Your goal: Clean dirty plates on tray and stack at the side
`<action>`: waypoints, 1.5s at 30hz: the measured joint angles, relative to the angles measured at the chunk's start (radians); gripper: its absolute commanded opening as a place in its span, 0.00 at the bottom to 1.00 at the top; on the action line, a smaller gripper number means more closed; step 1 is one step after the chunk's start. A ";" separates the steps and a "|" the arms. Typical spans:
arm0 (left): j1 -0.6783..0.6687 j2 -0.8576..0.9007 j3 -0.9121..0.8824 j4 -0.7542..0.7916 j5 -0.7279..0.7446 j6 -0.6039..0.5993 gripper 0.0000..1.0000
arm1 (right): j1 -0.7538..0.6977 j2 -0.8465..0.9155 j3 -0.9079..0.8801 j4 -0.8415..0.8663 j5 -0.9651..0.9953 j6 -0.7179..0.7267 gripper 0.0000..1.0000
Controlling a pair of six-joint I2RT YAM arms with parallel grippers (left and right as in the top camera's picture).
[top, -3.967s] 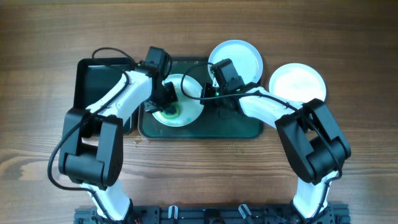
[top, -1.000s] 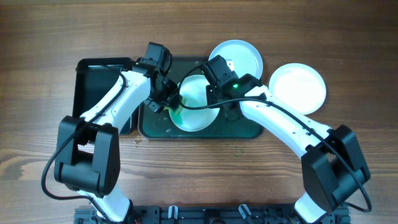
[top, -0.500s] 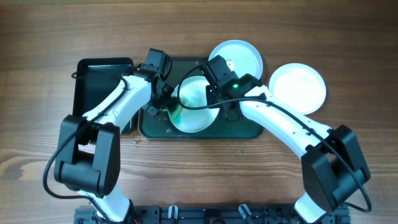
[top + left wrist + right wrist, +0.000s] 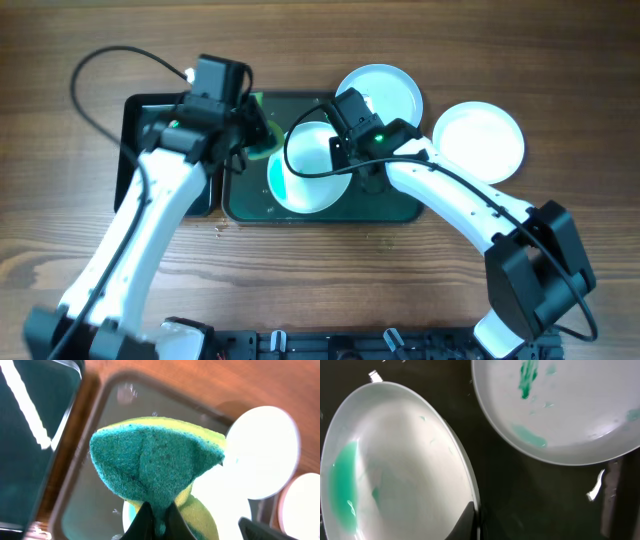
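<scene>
Three white plates here. The first plate [image 4: 312, 168] is inside the dark green tray [image 4: 392, 206] and seems tipped up, w/ the right gripper [image 4: 340, 152] clenched on its right rim. A teal smear [image 4: 342, 485] is on its left part. The second plate [image 4: 388, 90], w/ green marks [image 4: 526, 377], overlaps the tray's far right corner. The third plate [image 4: 480, 140] lies on the tabletop [image 4: 560, 60] just right of the tray and looks clean.

The plates seem stiff, light and smooth, prob. slippery where wet, so the thin rim is the best hold, pinched firmly.

The left gripper [image 4: 155, 520] grasps a soft yellow-green sponge [image 4: 155, 460], raised over the tray's left edge, apart from the first plate.

The black tub [image 4: 138, 125] is at left. Its contents I cannot tell, as the arm partly covers it.
</scene>
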 measured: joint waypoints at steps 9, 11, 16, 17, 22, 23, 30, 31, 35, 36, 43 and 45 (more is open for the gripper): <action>0.042 0.006 0.004 -0.063 -0.014 0.082 0.04 | 0.077 -0.138 0.000 0.002 0.573 -0.061 0.04; 0.042 0.024 0.004 -0.066 -0.014 0.082 0.04 | 0.149 -0.143 0.000 0.016 0.758 -0.092 0.04; 0.042 0.047 0.003 -0.066 -0.014 0.082 0.04 | 0.287 -0.144 -0.001 0.108 1.078 -0.233 0.04; 0.042 0.047 0.003 -0.066 -0.014 0.082 0.04 | 0.315 -0.144 0.000 0.159 1.141 -0.280 0.04; 0.042 0.047 0.003 -0.066 -0.014 0.082 0.04 | 0.347 -0.145 0.000 0.243 1.237 -0.405 0.04; 0.042 0.047 0.003 -0.066 -0.014 0.082 0.04 | 0.345 -0.145 0.000 0.243 1.239 -0.413 0.04; 0.042 0.047 0.003 -0.066 -0.014 0.082 0.04 | 0.253 -0.146 0.000 0.058 0.947 -0.285 0.04; 0.042 0.047 0.003 -0.065 -0.013 0.082 0.04 | 0.210 -0.146 0.000 0.038 0.850 -0.237 0.04; 0.042 0.047 0.003 -0.068 -0.009 0.082 0.04 | -0.065 -0.168 0.000 0.010 0.322 -0.121 0.04; 0.042 0.047 0.003 -0.068 -0.008 0.082 0.04 | -0.128 -0.179 0.000 0.005 0.229 -0.113 0.04; 0.042 0.054 0.003 -0.074 -0.003 0.082 0.04 | -0.717 -0.225 -0.005 -0.112 -0.198 -0.084 0.04; 0.042 0.056 0.003 -0.074 -0.003 0.082 0.04 | -0.861 -0.225 -0.031 -0.108 -0.196 -0.080 0.04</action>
